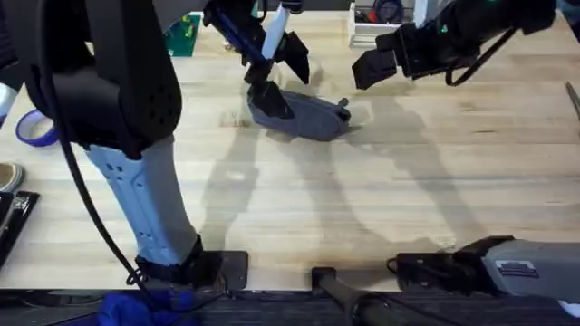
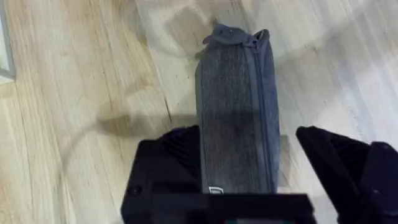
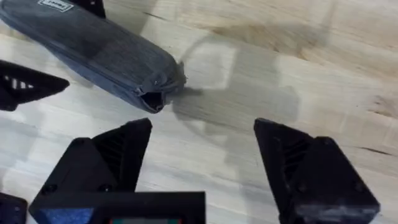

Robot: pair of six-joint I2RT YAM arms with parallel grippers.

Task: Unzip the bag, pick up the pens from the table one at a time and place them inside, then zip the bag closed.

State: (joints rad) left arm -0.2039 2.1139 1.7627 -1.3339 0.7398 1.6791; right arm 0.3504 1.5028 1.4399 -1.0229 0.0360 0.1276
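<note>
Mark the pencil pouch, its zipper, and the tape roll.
pencil pouch (image 1: pixel 304 116), overhead view, middle of its fabric side.
zipper (image 2: pixel 262 93), left wrist view, mid-length of the track.
tape roll (image 1: pixel 34 129), overhead view, its ring.

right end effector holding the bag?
No. In the right wrist view the right end effector is open over bare table, apart from the bag.

A robot lab bench: plank table (image 1: pixel 408 181), tape roll (image 1: pixel 34 129), two mounted arms.
</note>
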